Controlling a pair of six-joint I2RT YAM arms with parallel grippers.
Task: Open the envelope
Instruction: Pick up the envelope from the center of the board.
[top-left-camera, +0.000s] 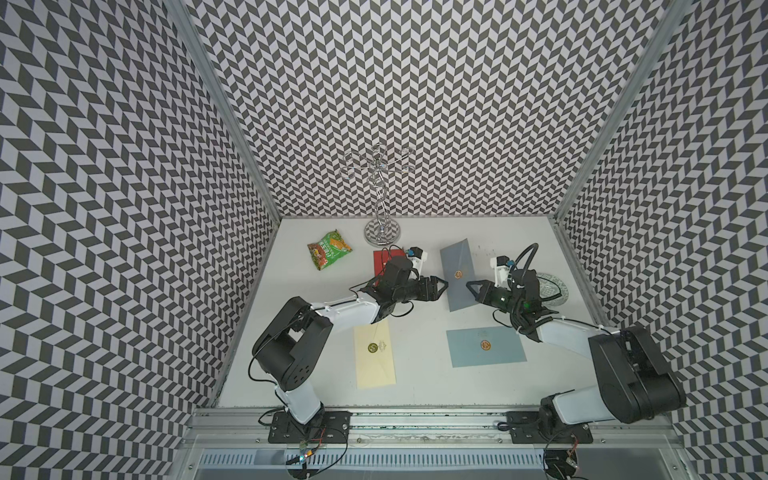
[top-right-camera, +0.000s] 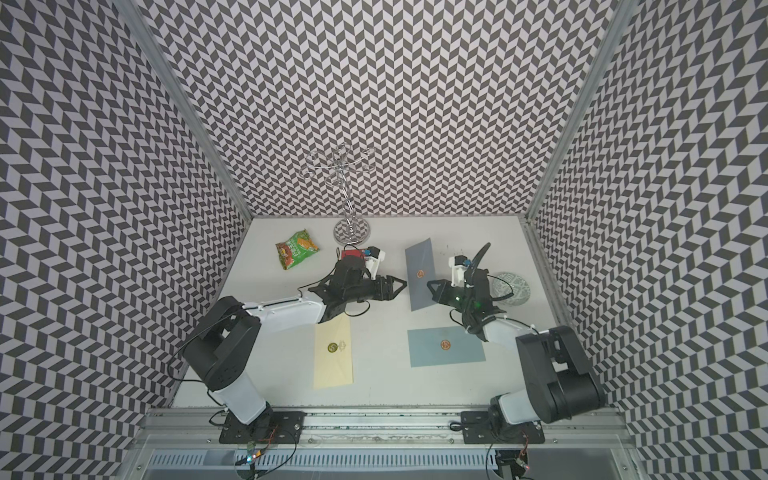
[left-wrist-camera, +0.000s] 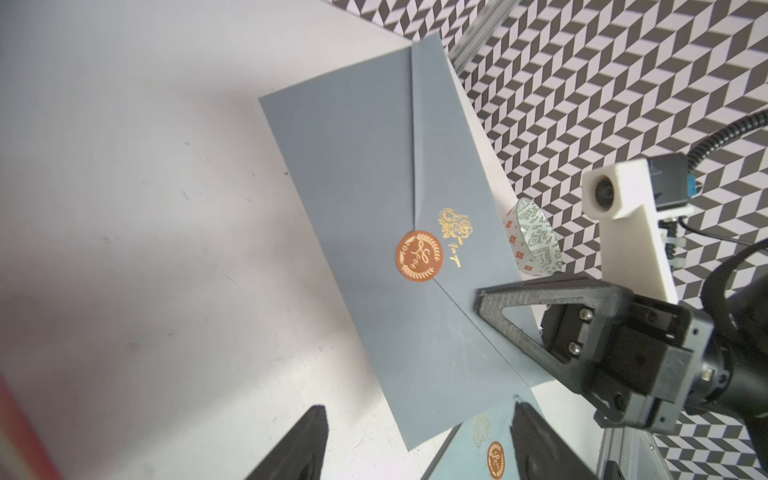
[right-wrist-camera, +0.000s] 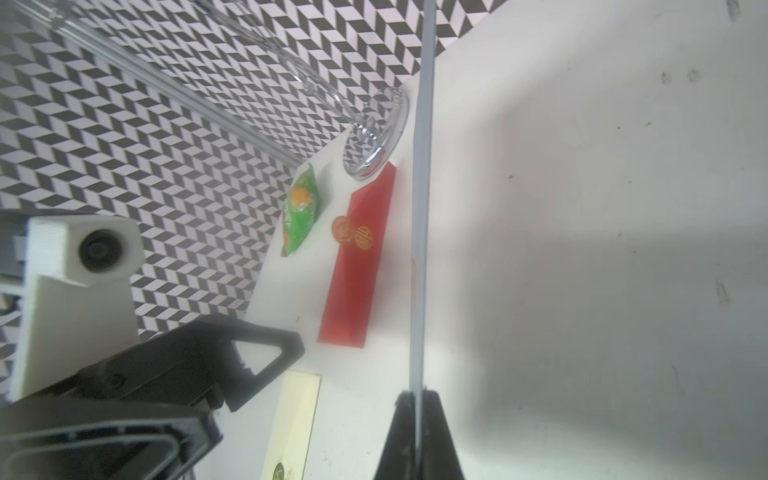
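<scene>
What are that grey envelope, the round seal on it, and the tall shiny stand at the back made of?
The grey envelope looks like stiff matte paper or thin card, with crisp flap folds and no sheen. The seal is probably a copper-coloured paper or foil sticker, since it lies flat. The stand is polished metal, likely chrome-plated, and its base shows mirror-like reflections.

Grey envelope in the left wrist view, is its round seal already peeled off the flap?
No, the copper round seal sits across the tip of the flap on the grey envelope, and the flap lies closed.
</scene>
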